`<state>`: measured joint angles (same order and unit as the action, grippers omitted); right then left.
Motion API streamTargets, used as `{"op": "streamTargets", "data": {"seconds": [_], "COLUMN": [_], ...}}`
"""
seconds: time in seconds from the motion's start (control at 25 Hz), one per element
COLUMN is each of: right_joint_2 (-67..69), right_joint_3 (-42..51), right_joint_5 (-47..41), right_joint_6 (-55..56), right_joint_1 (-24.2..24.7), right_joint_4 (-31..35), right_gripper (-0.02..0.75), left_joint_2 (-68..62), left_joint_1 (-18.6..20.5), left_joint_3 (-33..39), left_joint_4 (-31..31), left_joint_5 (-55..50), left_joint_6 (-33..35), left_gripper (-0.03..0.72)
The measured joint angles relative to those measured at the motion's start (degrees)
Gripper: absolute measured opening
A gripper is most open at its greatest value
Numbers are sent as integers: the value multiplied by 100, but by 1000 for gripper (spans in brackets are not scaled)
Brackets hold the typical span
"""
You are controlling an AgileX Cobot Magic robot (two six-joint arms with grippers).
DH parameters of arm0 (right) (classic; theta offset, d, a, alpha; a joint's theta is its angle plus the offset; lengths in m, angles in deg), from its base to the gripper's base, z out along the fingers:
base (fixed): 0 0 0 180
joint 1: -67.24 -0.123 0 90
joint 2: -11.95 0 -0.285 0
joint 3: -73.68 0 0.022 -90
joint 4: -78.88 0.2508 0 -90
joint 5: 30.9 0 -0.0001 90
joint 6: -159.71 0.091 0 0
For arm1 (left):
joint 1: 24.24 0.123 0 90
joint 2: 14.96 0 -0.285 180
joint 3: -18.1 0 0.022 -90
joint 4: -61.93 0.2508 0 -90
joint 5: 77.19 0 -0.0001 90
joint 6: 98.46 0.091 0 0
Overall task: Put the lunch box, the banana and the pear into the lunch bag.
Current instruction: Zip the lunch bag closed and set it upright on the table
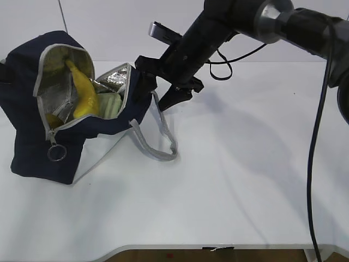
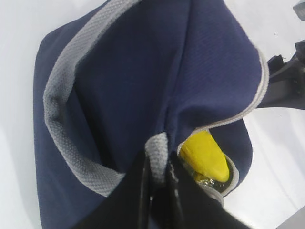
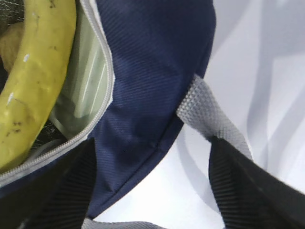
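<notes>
The navy lunch bag [image 1: 32,147] lies open at the left of the table. Inside it are the banana [image 1: 84,95], the pale green lunch box [image 1: 109,105] and a bit of the yellow pear [image 1: 53,119]. My right gripper [image 1: 161,90] is open and empty, its fingers astride the bag's right edge and grey handle [image 3: 209,114]. The right wrist view shows the banana [image 3: 38,76] lying beside the lunch box [image 3: 88,81]. My left gripper [image 2: 158,183] is shut on the bag's other grey webbing handle [image 2: 157,152]. A yellow fruit [image 2: 205,155] shows in the opening there.
The bag's ring pull [image 1: 56,153] hangs at its front. A grey handle loop [image 1: 158,147] lies on the white table [image 1: 245,164]. The right arm's black cable [image 1: 316,136] hangs down at the right.
</notes>
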<state>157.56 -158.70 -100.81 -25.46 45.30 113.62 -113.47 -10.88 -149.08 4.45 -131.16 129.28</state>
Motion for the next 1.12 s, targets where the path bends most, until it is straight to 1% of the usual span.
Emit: {"op": "streamTargets", "data": {"seconds": [0.28,0.48,0.6,0.64,0.72,0.84,0.88,0.92,0.96,1.12], "right_joint_2": [93,347,397,397,397,397,397,397,397,410], "right_joint_3": [0,0,0,0,0,0,0,0,0,-281], "right_joint_5": [0,-4,-4,-4,-4,-14,-14,-18,-18,-126], "right_joint_6": [36,45,45,45,45,-30,-84,-144,-180,-228], "right_joint_1": [0,0,0,0,-10,-10,-10,-10,-10,-17], "right_joint_4": [179,496,567,577,577,554,554,554,552,198], "right_gripper": [578,578,546,507,383,104,57,26,15,9], "left_joint_2": [0,0,0,0,0,0,0,0,0,-16], "left_joint_1": [0,0,0,0,0,0,0,0,0,-25], "left_joint_3": [0,0,0,0,0,0,0,0,0,0], "left_joint_4": [13,13,13,13,13,13,13,13,13,-44], "left_joint_5": [0,0,9,9,9,9,9,-6,-32,-432], "left_joint_6": [0,0,0,0,0,0,0,0,0,0], "left_gripper": [24,24,24,24,24,24,24,24,24,24]}}
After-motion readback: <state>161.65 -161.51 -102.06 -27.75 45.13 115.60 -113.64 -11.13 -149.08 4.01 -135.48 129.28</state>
